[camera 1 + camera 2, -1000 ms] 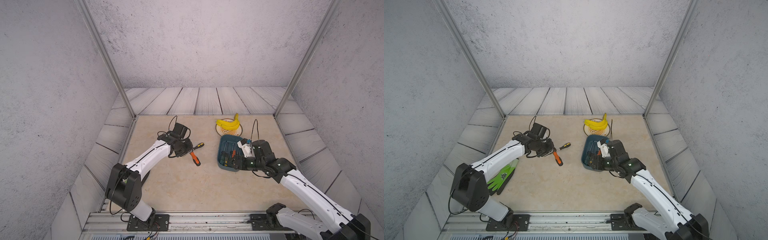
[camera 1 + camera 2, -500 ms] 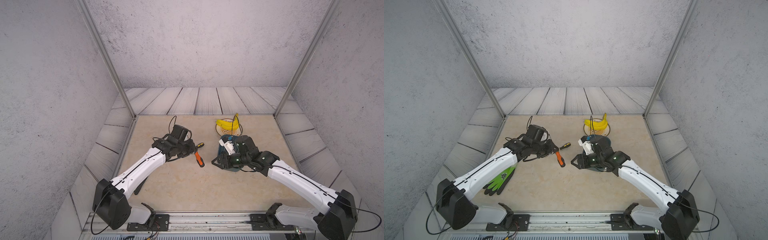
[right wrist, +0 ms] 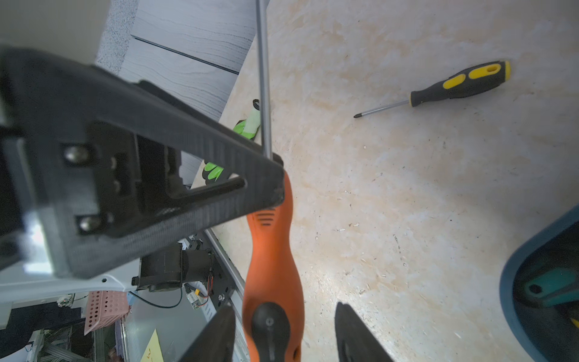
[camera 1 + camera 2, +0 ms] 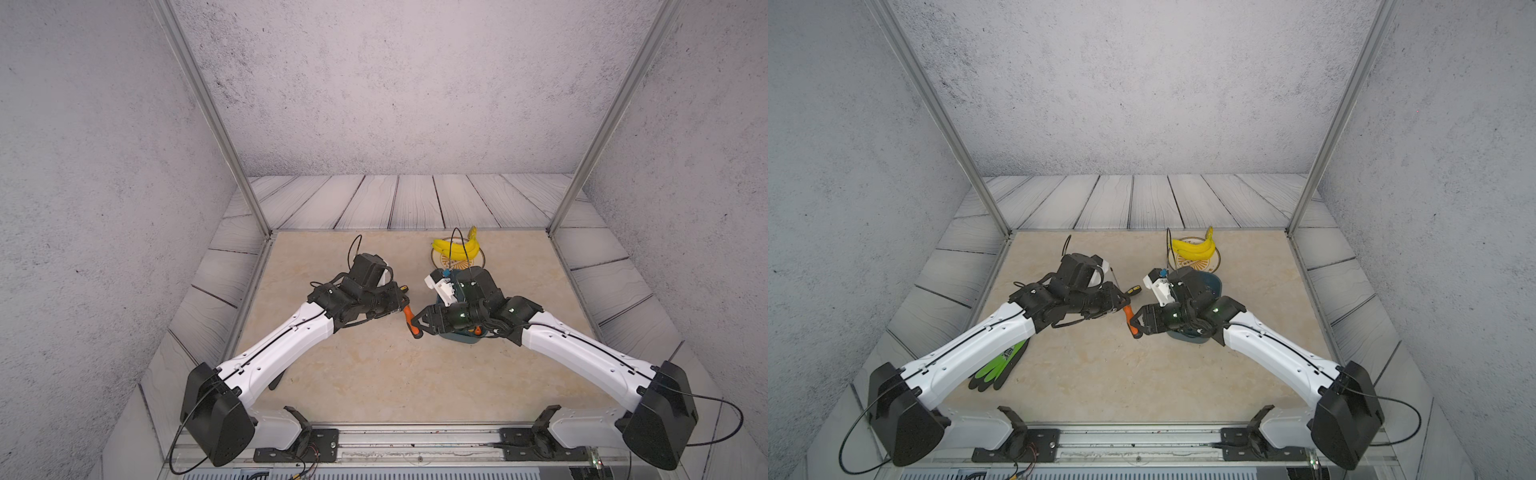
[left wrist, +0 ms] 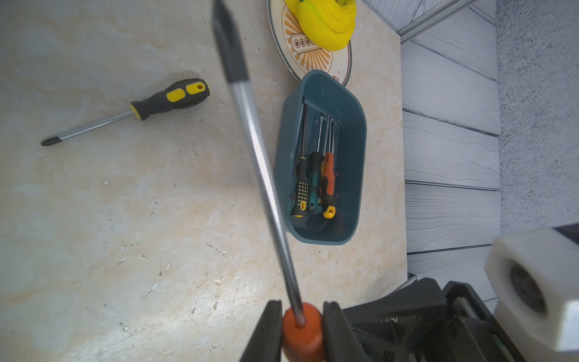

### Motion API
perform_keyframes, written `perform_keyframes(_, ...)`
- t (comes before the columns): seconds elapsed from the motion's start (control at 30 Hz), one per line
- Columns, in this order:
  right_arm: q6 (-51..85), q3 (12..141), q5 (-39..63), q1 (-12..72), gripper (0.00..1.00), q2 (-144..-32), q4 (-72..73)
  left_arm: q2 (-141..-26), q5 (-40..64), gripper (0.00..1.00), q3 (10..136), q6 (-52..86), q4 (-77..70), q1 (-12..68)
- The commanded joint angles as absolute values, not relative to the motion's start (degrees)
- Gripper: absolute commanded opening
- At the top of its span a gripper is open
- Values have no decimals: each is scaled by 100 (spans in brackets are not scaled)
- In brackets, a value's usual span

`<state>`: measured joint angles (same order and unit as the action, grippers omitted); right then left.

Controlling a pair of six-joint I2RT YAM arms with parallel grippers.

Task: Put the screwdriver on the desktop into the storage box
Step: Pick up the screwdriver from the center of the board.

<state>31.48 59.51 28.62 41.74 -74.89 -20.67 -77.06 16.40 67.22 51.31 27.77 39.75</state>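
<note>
Across the beige desktop (image 4: 374,374), broad bare room is seen in the near half; its far edge is met by grey plank panels (image 4: 415,199). Right of centre the teal storage box (image 5: 347,131) is set, well in from the desktop's right edge, its far end against the rim of a patterned plate (image 5: 313,59) on which bananas (image 5: 326,22) are laid. A green glove (image 4: 1000,365) is noted by the left edge, partly covered by the left arm (image 4: 282,349). An orange-handled screwdriver (image 3: 271,250) is held off the surface just beside the box's near left corner: the left gripper (image 5: 301,326) is clamped on the handle's shaft end, while the right gripper (image 3: 283,310) is spread about the butt end, a gap being seen on one side. A black-and-yellow screwdriver (image 5: 169,98) is seen lying flat on the desktop, apart from the box. Lodged in the box are four screwdrivers (image 5: 313,185), handles at its near end.
</note>
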Motion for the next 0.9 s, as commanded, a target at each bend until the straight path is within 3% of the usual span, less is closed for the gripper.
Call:
perform_keyframes(0.0, 3190, 6090, 2954, 4211, 55, -7523, -1978, -7567, 1720, 0, 6706, 5195, 2548, 4067)
perform_keyframes(0.43, 3206, 6108, 3032, 4281, 47, -7567, -1961, -7561, 1681, 0, 6802, 5168, 2533, 4175)
perform_keyframes(0.87, 3250, 6078, 3083, 4298, 23, -7664, -1898, -7462, 1584, 0, 6786, 5162, 2492, 4175)
